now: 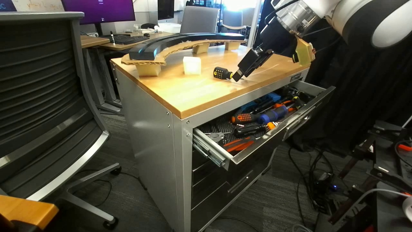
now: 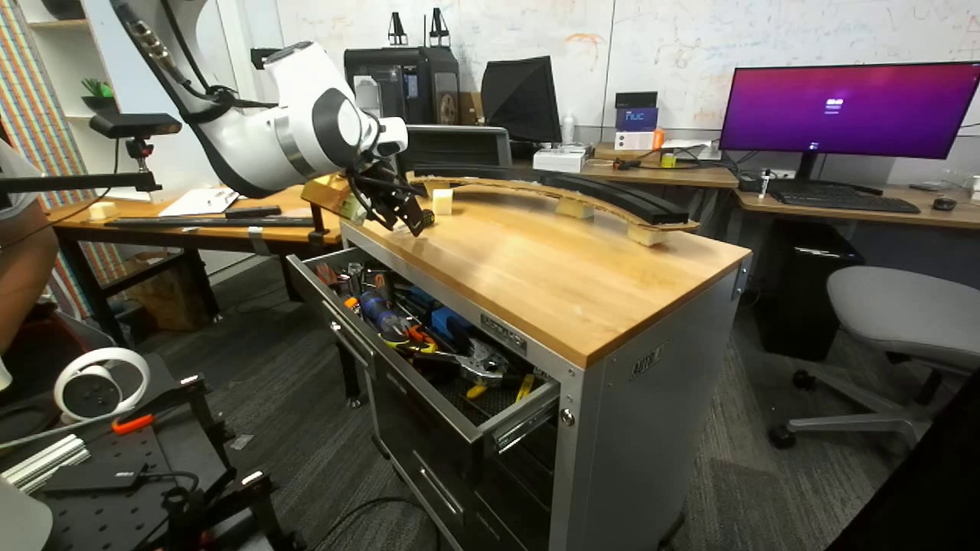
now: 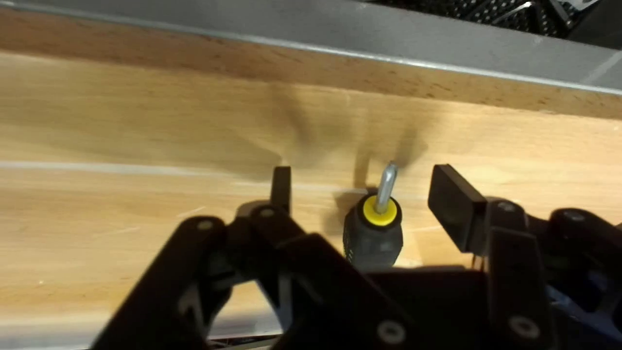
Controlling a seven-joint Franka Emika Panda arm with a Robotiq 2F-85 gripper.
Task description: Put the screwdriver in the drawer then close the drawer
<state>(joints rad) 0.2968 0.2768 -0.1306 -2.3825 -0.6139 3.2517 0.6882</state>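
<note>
The screwdriver (image 1: 222, 73) is short and stubby, with a black handle, a yellow collar and a short metal shaft. It lies on its side on the wooden cabinet top. In an exterior view it is mostly hidden behind the gripper (image 2: 409, 222). My gripper (image 1: 240, 76) is tilted, close to the screwdriver's shaft end. In the wrist view the gripper (image 3: 360, 192) is open, and the screwdriver (image 3: 371, 243) shows between the fingers, touching neither. Its handle end is hidden by the gripper body. The top drawer (image 1: 272, 133) is pulled open in both exterior views (image 2: 429, 394).
The drawer holds several tools, such as an orange-and-black handle (image 1: 244, 118) and a blue one (image 1: 273, 115). A pale block (image 1: 192, 65) stands near the screwdriver. A curved black beam (image 1: 180, 40) on cardboard and pale blocks runs along the cabinet's back. A chair (image 1: 48, 80) stands beside the cabinet.
</note>
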